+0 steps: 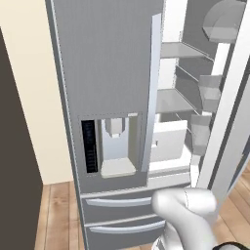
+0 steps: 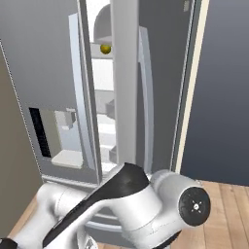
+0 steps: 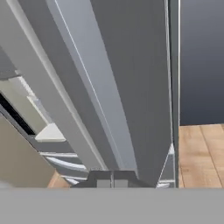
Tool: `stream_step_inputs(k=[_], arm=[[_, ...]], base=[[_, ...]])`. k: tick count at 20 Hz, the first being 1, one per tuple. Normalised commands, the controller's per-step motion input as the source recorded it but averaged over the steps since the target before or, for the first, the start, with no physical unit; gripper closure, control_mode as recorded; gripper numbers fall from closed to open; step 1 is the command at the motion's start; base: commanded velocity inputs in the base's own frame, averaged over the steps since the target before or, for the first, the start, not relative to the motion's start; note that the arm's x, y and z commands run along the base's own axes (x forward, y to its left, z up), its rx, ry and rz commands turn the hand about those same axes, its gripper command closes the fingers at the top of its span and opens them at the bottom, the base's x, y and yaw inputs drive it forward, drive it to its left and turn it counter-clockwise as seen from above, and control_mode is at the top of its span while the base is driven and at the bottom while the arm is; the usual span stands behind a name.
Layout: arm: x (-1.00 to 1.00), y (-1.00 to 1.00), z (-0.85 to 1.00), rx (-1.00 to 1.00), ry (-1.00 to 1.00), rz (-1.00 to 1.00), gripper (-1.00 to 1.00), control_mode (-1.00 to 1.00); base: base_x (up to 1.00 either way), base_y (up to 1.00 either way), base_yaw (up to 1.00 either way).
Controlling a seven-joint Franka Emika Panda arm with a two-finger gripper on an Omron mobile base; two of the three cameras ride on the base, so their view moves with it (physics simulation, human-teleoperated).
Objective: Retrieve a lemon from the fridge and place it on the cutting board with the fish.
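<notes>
The fridge (image 2: 53,73) has its right door (image 2: 127,82) ajar. Through the gap, the lemon (image 2: 105,48) sits on an upper white shelf (image 2: 102,57), near its front edge.

The fridge (image 1: 110,73) is plain grey steel, with a black strip beside its pale dispenser recess and white shelves (image 1: 171,102) inside. The lemon (image 2: 105,48) looks dull yellow, maybe a little dark in shadow. The floor (image 3: 201,153) is light brown wood planks, the wall (image 1: 34,97) cream.
</notes>
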Motion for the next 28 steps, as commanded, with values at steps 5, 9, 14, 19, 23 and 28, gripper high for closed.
stream_step_inputs(k=[5,9,14,19,23,28], arm=[[-0.8,-0.39,0.01,0.01,0.01,0.0,1.0,-1.0],[-0.52,0.59,0.13,-0.19,0.03,-0.04,-1.0,-1.0],[0.11,0.81,0.25,-0.31,0.3,-0.04,-1.0,-1.0],[0.02,0.74,0.08,-0.28,0.18,-0.19,-1.0,-1.0],[0.03,0.66,0.0,-0.36,0.12,-0.23,-1.0,-1.0],[0.63,0.69,0.0,-0.42,0.14,-0.17,-1.0,-1.0]], base=[[0.0,0.0,0.0],[0.0,0.0,0.0],[0.0,0.0,0.0],[0.0,0.0,0.0],[0.0,0.0,0.0],[0.0,0.0,0.0]])
